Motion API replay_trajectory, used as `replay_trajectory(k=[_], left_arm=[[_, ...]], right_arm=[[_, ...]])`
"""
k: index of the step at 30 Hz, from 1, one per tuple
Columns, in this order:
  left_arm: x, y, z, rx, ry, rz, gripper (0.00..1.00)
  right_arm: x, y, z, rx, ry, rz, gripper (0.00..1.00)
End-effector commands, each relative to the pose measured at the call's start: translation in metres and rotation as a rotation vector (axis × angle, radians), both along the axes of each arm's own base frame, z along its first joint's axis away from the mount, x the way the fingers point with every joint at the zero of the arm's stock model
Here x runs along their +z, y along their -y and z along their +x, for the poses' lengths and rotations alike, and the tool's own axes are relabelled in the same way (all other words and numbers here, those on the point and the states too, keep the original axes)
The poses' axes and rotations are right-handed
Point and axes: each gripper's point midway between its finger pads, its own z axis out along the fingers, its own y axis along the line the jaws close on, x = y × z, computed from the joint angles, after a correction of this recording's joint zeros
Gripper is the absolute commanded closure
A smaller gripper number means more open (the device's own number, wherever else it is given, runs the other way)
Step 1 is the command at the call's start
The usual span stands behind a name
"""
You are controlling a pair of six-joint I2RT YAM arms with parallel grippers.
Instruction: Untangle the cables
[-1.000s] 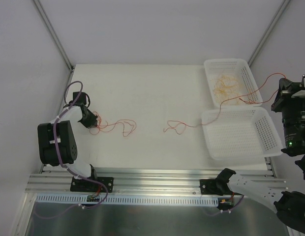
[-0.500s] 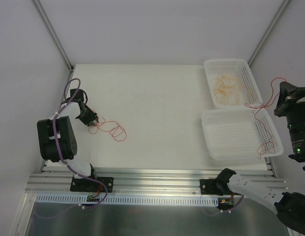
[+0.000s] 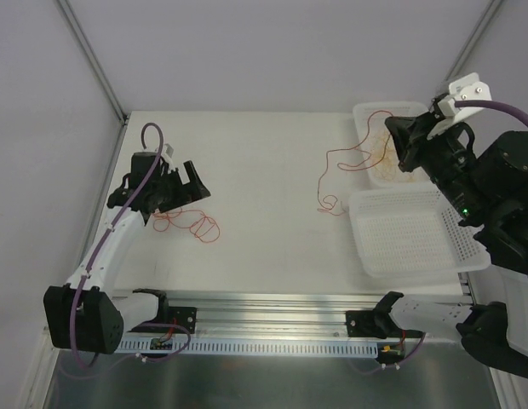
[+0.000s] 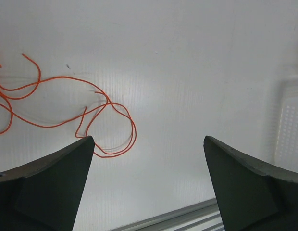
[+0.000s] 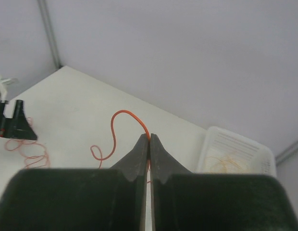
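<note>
One red-orange cable lies curled on the table at the left, also seen in the left wrist view. My left gripper hovers just above and behind it, open and empty. My right gripper is raised over the far basket and shut on a second red-orange cable, which hangs down to the table in a loop. The pinch shows at the fingertips. A tangle of paler yellow-orange cables lies in the far basket.
Two white mesh baskets stand at the right: the far one holds the pale tangle, the near one shows nothing inside. The aluminium rail runs along the table's near edge. White walls enclose the table.
My left gripper opened, let go of its red cable and moved up and right. My right arm swung left over the far basket, pulling its cable out of the near basket.
</note>
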Motion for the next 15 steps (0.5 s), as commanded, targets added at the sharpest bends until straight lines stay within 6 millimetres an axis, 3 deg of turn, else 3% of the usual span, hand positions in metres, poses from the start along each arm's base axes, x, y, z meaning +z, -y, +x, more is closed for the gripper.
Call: replay_trajectory(k=[1, 5, 9, 10, 13, 14, 15], left_arm=[[0.011, 0.015, -0.015, -0.135, 0.064, -0.012, 0.01], [0.022, 0.024, -0.028, -0.193, 0.119, -0.042, 0.01], [0.011, 0.030, -0.038, -0.219, 0.102, -0.061, 0.01], [0.006, 0.033, -0.042, -0.226, 0.089, -0.073, 0.01], [-0.005, 0.047, -0.053, -0.271, 0.067, -0.092, 0.01], [-0.006, 0.049, -0.055, -0.282, 0.067, -0.091, 0.01], [-0.008, 0.053, -0.057, -0.295, 0.069, -0.089, 0.02]], right_arm=[[0.007, -0.055, -0.009, 0.250, -0.017, 0.114, 0.99], [-0.027, -0.090, 0.009, 0.303, -0.120, 0.131, 0.99], [-0.076, -0.120, 0.028, 0.322, -0.251, 0.130, 0.99], [-0.108, -0.125, 0.036, 0.299, -0.312, 0.102, 0.99], [-0.147, -0.123, 0.048, 0.221, -0.371, 0.108, 0.99], [-0.179, -0.121, 0.052, 0.184, -0.425, 0.076, 1.00], [-0.192, -0.117, 0.056, 0.144, -0.458, 0.095, 0.99]])
